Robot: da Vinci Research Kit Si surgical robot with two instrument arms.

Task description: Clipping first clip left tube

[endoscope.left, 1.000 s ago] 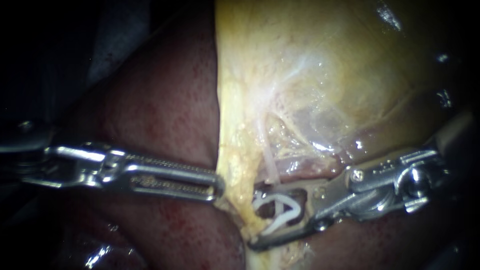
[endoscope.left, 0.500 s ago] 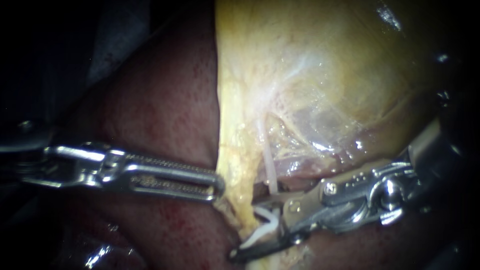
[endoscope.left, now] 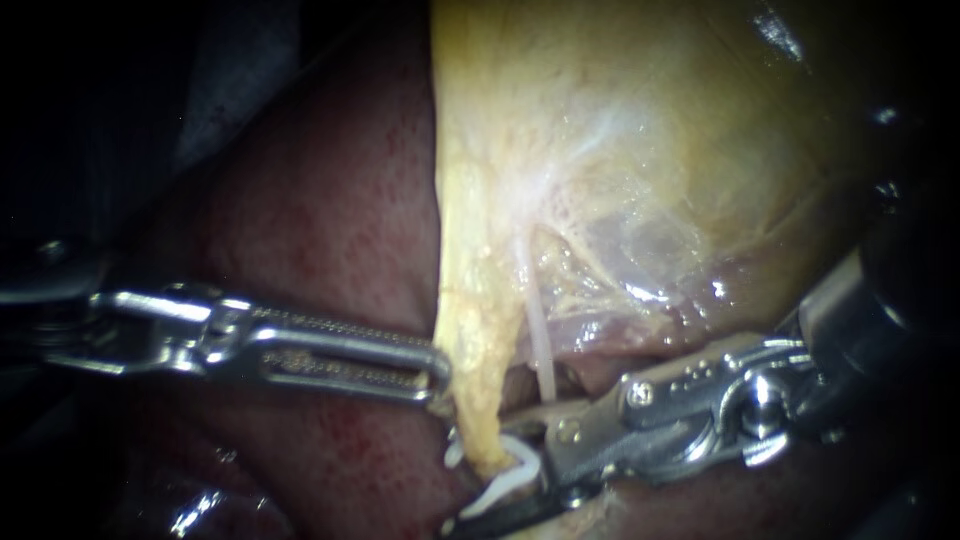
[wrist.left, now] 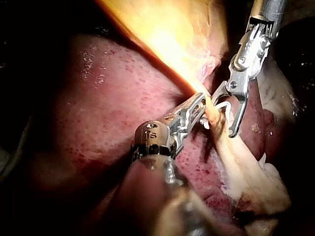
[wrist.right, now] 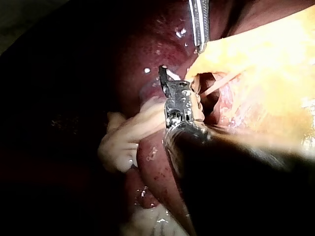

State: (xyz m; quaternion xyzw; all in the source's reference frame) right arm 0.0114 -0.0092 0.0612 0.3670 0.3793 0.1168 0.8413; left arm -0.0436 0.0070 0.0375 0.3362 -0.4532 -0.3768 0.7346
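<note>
In the endoscope view, the left instrument (endoscope.left: 435, 375) comes in over the dark red liver (endoscope.left: 320, 230). Its jaws lie together, clamped on the edge of the yellow strand (endoscope.left: 475, 400) that hangs down from the gallbladder (endoscope.left: 650, 130). The right instrument (endoscope.left: 490, 482) reaches the lower end of this same strand. Its jaws stand apart and carry a white clip (endoscope.left: 515, 470) between them, one leg on each jaw, and the strand passes through the clip's open mouth. A pale thin tube (endoscope.left: 540, 345) runs just beside the strand and ends behind the right instrument. I judge the strand to be the left tube of the task, because it is the left one of the two.

In the left wrist view, the left instrument (wrist.left: 199, 109) pinches the yellow strand (wrist.left: 221, 135). Just ahead of it, the right instrument (wrist.left: 223, 116) straddles the strand with the white clip (wrist.left: 224, 104) around it.

In the right wrist view, the right instrument (wrist.right: 170, 81) is mostly hidden by its own dark body (only one jaw tip and a bit of white show).

The step in hand is the placing of the clip, which is not yet closed. The next move calls for the strand to sit fully inside the clip, with the thin tube left outside. Then the jaws should squeeze steadily while the left instrument holds the tension.
</note>
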